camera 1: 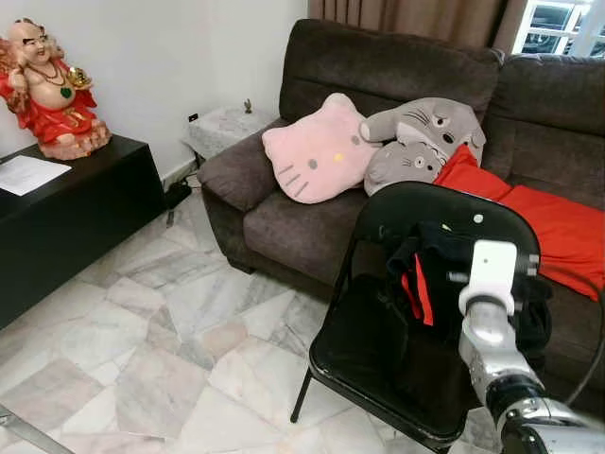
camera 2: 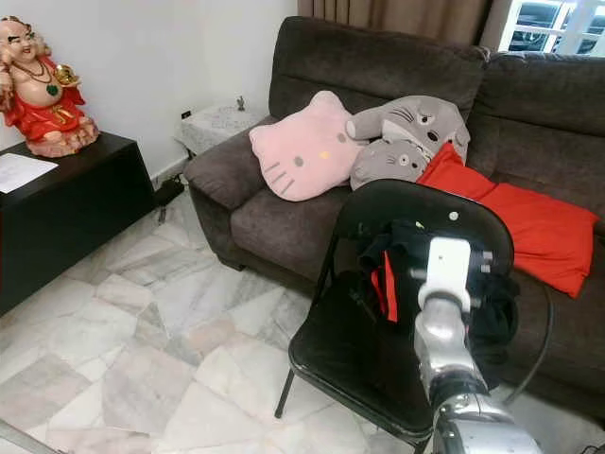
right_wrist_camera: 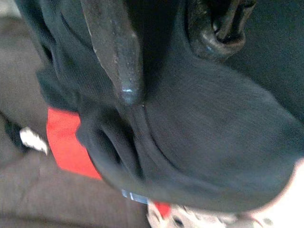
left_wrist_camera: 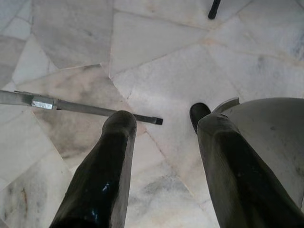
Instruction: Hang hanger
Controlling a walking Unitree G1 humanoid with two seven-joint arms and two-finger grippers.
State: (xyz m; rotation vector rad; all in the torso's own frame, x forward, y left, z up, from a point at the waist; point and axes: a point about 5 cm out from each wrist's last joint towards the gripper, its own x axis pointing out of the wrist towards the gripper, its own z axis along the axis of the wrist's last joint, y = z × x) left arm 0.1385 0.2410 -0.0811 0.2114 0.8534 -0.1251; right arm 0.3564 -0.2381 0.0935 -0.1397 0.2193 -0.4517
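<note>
Right wrist view sits close on a black garment (right_wrist_camera: 199,142), with one finger (right_wrist_camera: 116,52) of the right tool (right_wrist_camera: 175,57) pressed into the cloth and the other finger at the edge of the frame beside a dark ring-shaped part; whether the fingers are spread or pinched on the cloth I cannot tell. A strip of red trim (right_wrist_camera: 69,145) shows under the black folds, just past the fingertip. From the head camera the right arm (camera 1: 492,322) reaches forward, its white wrist block in front of the same black and red garment (camera 2: 392,270), which is draped on the back of a black folding chair (camera 1: 378,359). No hanger can be made out; it may be hidden in the cloth. Beyond the right tool stands a dark brown sofa (camera 1: 378,66) carrying a pink cat-face cushion (camera 1: 317,151), a grey plush cushion (camera 1: 425,137) and a red cloth (camera 1: 558,222). Well to the left of the tool, a black counter (camera 1: 66,208) holds a red figurine (camera 1: 47,90) and a sheet of paper (camera 1: 26,173).

Left wrist view shows the left tool (left_wrist_camera: 161,156) with its two fingers spread apart, hanging over the marble floor (left_wrist_camera: 156,47); a thin metal bar (left_wrist_camera: 80,107) lies on the floor just beyond its fingertips.
</note>
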